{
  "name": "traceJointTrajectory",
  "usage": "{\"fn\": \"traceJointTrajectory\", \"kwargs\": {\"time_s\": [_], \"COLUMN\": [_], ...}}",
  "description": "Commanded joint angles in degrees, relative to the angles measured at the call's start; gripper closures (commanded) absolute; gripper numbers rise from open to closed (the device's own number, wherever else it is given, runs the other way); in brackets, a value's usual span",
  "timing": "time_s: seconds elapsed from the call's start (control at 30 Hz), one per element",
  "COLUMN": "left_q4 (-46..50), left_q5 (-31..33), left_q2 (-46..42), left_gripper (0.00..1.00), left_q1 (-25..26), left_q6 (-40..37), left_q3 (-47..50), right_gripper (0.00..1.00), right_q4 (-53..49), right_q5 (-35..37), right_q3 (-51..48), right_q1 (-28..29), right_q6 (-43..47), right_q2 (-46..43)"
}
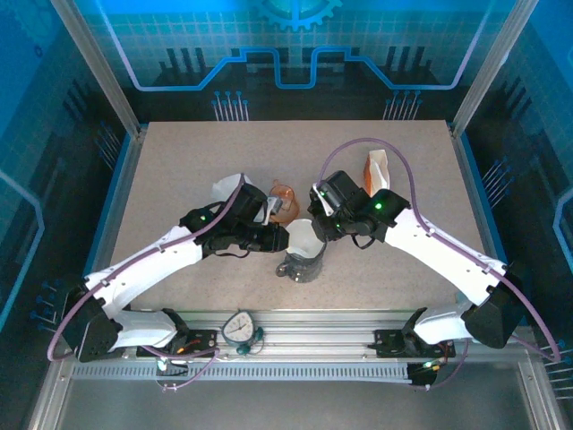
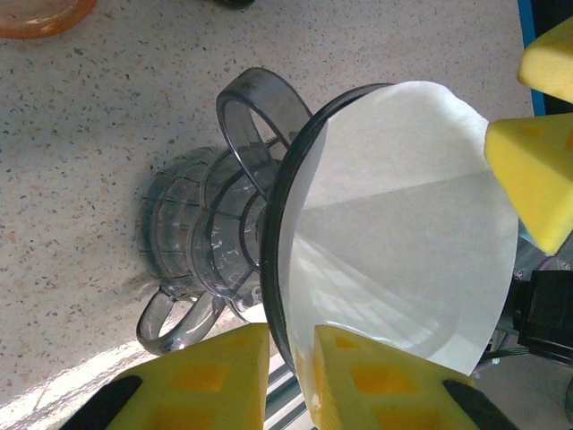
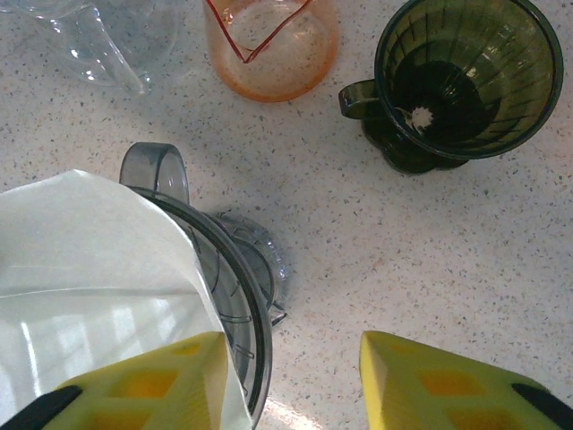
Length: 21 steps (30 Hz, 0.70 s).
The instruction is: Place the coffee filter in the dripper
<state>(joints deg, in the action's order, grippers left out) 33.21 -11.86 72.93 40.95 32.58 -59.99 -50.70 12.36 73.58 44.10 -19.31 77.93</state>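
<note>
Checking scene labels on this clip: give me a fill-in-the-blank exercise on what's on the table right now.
The dripper holding the white filter is smoky ___.
The empty dripper is dark ___.
The spouted cup is ___.
The left pincer straddles the filter-holding dripper's ___.
Missing words: grey; green; orange; rim.
</note>
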Motion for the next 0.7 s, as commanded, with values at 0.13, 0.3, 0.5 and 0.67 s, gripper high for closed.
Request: {"fn": "traceJointTrajectory", "kwargs": {"time_s": [0.13,0.3,0.5,0.67], "left_q4": [1.07,0.8,0.88,0.81], "left_q5": [0.08,0.09,0.28,0.45], "left_q2": [0.99,1.17,0.86,0.79], "left_gripper": [0.78,0.78,0.74,0.74], "left_q1": [0.18,0.14,0.19,0.15], "left_q6": [-1.51,-1.45,-1.53,-1.73], "left_q3": [-1.1,-0.75,-0.61,-0.26], "right_gripper": [0.71,0.79,0.88,0.91], "right_q4": [1.26,0.6,0.34,0.07], "right_q5": [-0.07,1.25,1.87,2.04], "right_q3": [-0.65,-0.68,-0.74,-0.9], "right_q1": [1.68,2.78,3.54,4.02], "right_q6": [-0.2,-0.18,-0.62,-0.86], "right_q2": [-0.09,0.97,1.6,2.27]}}
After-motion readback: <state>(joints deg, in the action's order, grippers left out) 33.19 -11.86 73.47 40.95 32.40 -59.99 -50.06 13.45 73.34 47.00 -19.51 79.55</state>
